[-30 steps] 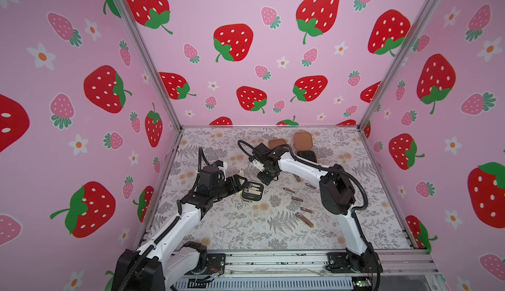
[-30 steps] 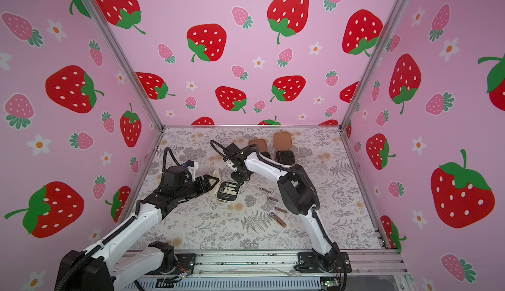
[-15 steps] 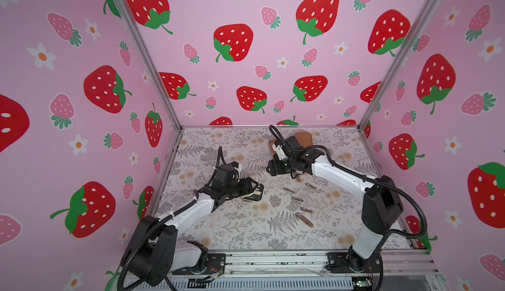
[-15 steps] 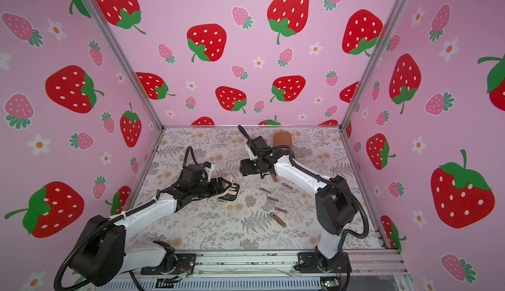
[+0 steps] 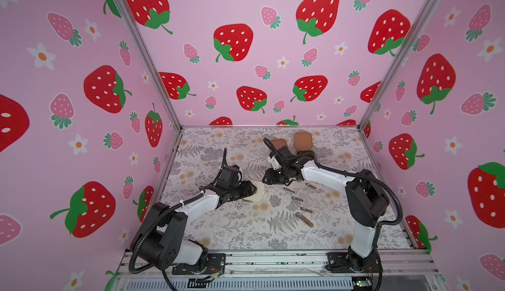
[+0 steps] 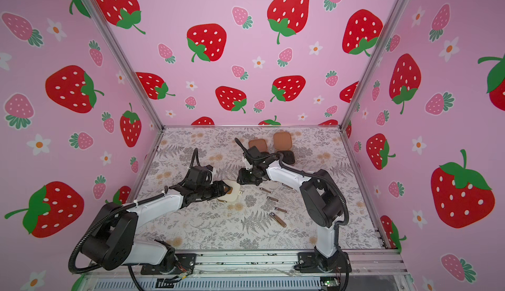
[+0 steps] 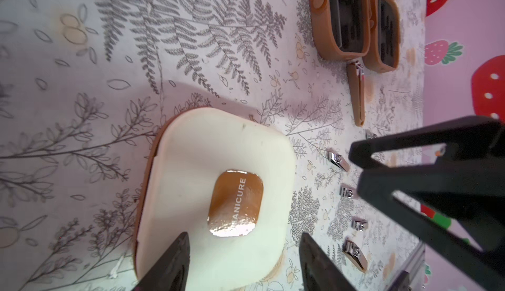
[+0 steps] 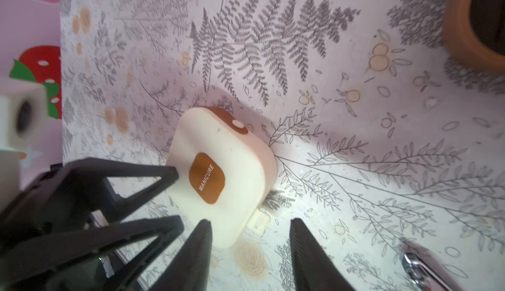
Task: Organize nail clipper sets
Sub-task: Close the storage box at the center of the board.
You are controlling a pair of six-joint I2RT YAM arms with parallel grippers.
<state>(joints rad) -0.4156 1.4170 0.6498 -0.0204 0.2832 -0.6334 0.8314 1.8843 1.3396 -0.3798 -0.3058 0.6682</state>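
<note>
Cream and closed, the cream case (image 5: 259, 196) lies flat on the floral mat (image 5: 232, 229) right under the tips of your left gripper (image 5: 253, 190), with its brown badge (image 7: 235, 203) facing up. That gripper's jaws are spread. In the left wrist view one finger (image 7: 175, 262) hangs over the lid and the other stands just off the case's edge, with nothing clamped between them. From the right wrist camera one left fingertip (image 8: 164, 170) seems to touch a corner of the case, though the angle is too flat for you to be sure.

Your right gripper (image 5: 269, 179) hangs just across the case from the left one, tips pointing at it, jaws parted and empty. Its own camera shows only mat and the case's near corner between the fingers (image 8: 198, 248), with the case's cream tab (image 8: 259, 220) just ahead of them.

Behind the right gripper, near its wrist, the two brown cases (image 6: 282, 140) sit open side by side, black slotted insides up. In both top views the right arm covers a good part of them. Off to the outer side of the right gripper's tips, a row of small metal clippers (image 5: 296, 199) lies loose on the mat, each apart from the next. A slim brown tool (image 7: 358, 95) rests between that row and the brown cases. In both top views the left gripper hides the left part of the cream case.
</note>
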